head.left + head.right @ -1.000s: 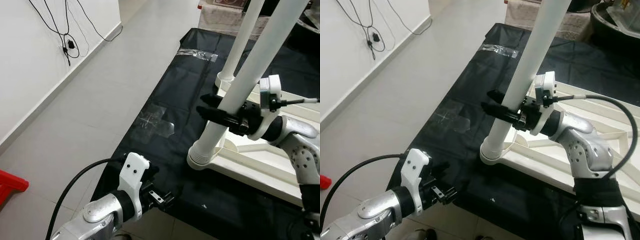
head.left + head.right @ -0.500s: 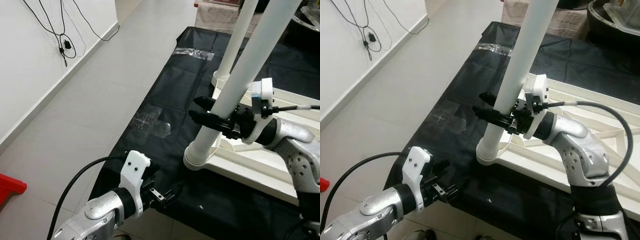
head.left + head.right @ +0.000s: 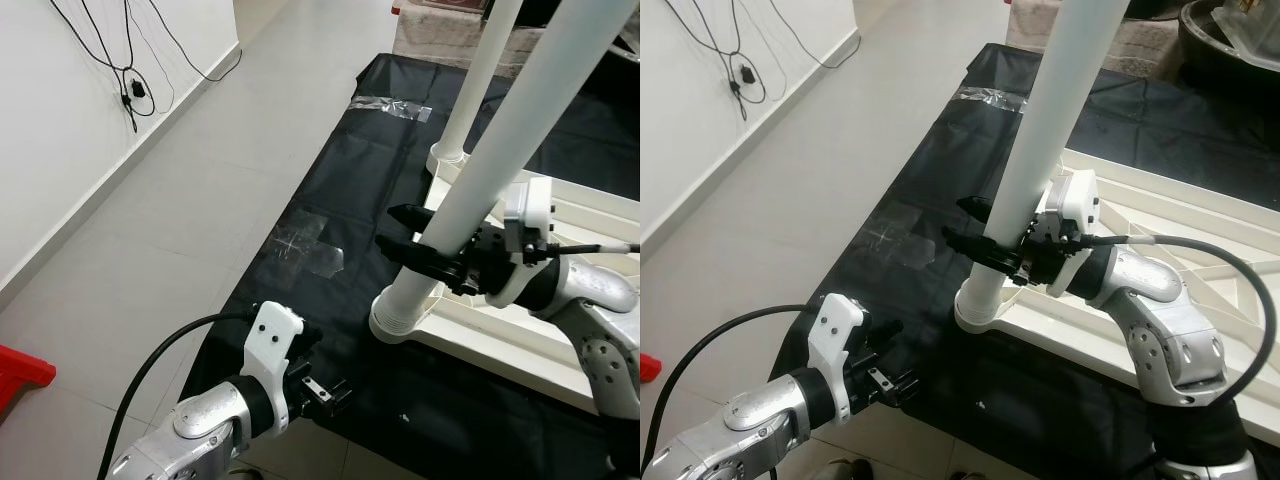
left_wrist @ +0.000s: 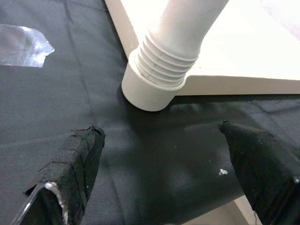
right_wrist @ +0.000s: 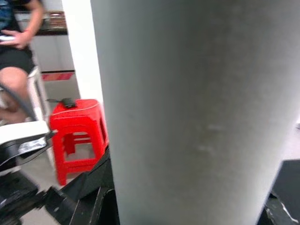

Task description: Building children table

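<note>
A black sheet (image 3: 340, 200) is covering a raised table by the pale tiled floor (image 3: 170, 190) beside a white wall with dangling cables (image 3: 125, 60) at upper left. The upturned white tabletop (image 3: 520, 330) is lying at right, where the right gripper (image 3: 425, 250) is clasping a white table leg (image 3: 480, 190) just above its ribbed base. Since a second ago, that grip has slid lower. The left gripper (image 4: 159, 178), fingers spread wide, is hovering at the sheet's near edge.
</note>
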Motion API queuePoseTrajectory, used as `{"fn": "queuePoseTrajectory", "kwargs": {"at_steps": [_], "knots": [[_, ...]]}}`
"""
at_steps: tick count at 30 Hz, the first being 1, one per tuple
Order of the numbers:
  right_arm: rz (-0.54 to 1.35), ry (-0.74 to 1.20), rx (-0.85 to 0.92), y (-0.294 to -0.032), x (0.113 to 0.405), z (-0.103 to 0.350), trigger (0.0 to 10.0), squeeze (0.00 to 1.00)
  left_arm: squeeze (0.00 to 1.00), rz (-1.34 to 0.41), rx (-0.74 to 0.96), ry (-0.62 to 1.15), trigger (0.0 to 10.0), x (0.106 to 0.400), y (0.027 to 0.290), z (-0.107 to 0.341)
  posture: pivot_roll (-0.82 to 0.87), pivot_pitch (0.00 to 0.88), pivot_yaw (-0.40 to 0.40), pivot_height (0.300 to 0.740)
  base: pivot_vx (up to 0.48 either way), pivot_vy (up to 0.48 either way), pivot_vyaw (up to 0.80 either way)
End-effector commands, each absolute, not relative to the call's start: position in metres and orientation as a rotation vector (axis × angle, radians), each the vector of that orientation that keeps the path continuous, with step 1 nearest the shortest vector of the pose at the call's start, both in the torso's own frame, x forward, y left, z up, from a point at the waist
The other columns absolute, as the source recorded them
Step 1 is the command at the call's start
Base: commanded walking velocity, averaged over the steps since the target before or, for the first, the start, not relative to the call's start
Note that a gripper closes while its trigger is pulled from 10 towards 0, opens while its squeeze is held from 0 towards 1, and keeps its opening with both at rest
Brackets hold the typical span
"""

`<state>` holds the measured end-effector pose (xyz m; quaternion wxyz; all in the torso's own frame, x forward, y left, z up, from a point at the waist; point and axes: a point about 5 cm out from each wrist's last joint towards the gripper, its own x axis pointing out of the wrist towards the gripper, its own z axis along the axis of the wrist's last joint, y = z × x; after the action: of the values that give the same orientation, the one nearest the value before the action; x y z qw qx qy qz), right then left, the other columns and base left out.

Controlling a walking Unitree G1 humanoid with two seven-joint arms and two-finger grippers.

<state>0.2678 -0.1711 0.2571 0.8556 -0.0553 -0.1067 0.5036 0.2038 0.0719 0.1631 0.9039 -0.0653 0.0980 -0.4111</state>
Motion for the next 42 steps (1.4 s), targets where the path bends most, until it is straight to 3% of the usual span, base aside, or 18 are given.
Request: {"fn": "queuePoseTrajectory", "kwargs": {"at_steps": [1,16,38,42], "knots": [[1.041,-0.098,-0.066,-0.166,0.27,0.233,10.0,0.0,0.0,-0.854,-0.129,0.226,10.0,0.204,0.071,0.157,0.17,0.174,-0.055,0.74,0.0,0.0,0.0],[0.631,-0.097,0.088,-0.155,0.282,0.219,10.0,0.0,0.0,-0.852,-0.115,0.215,10.0,0.212,0.07,0.152,0.15,0.126,-0.047,0.74,0.0,0.0,0.0],[0.086,-0.071,0.028,-0.134,0.283,0.214,10.0,0.0,0.0,-0.82,-0.096,0.171,10.0,0.235,0.071,0.149,0.14,0.081,-0.047,0.74,0.0,0.0,0.0],[-0.162,-0.058,0.038,-0.136,0.282,0.205,10.0,0.0,0.0,-0.814,-0.089,0.168,10.0,0.238,0.071,0.147,0.14,0.079,-0.048,0.74,0.0,0.0,0.0]]}}
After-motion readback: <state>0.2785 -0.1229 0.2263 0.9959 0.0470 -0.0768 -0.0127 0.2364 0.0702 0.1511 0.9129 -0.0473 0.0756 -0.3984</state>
